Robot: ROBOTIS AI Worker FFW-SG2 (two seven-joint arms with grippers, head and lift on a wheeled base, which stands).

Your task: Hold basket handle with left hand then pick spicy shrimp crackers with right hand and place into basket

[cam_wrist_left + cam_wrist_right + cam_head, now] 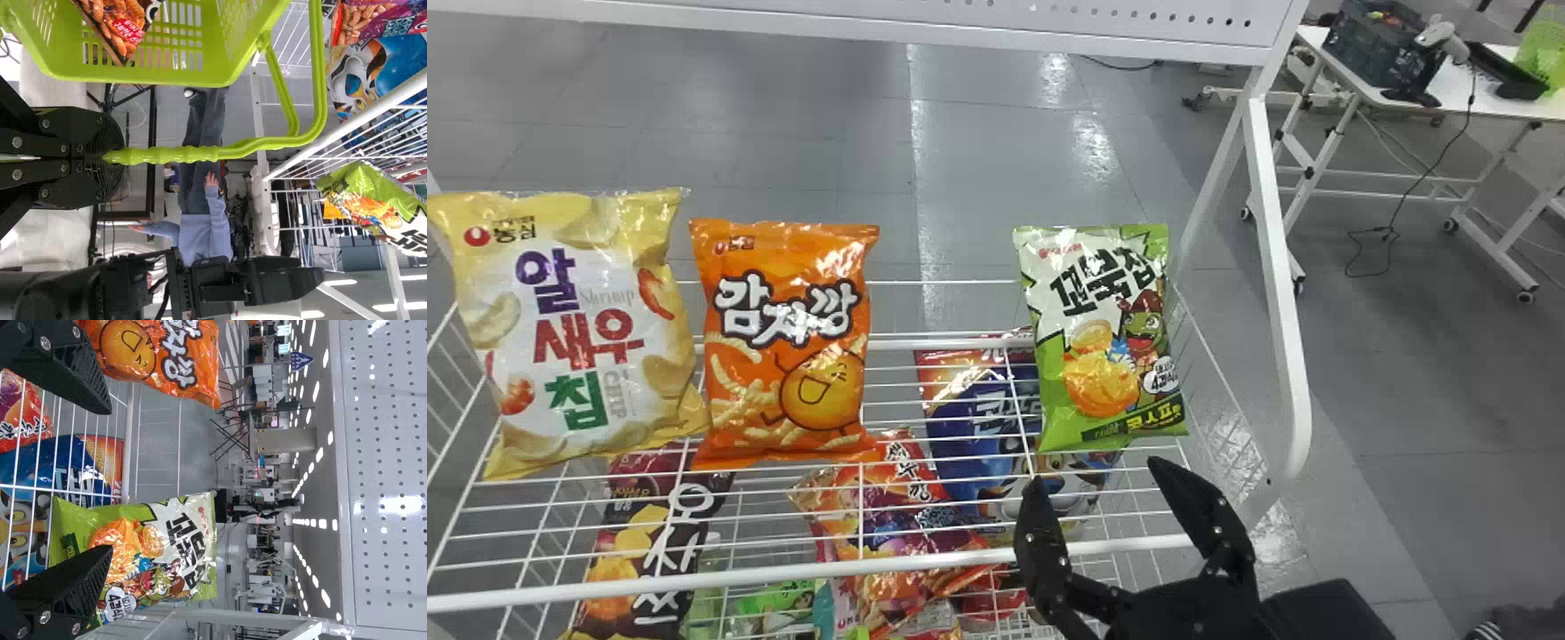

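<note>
Your left hand [105, 158] grasps the handle [180, 155] of the basket [167, 77]; a bag [127, 28] lies inside, though you can't tell whether it's the spicy shrimp crackers. Your right hand [1100, 471], released, is at the wire shelf's [783, 573] near right corner.

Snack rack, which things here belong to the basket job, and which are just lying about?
Job: green basket, handle, left tool, right tool; perhaps the red-and-purple bag.
Lying about, likely: orange bag, green-and-white bag, dark crate.
</note>
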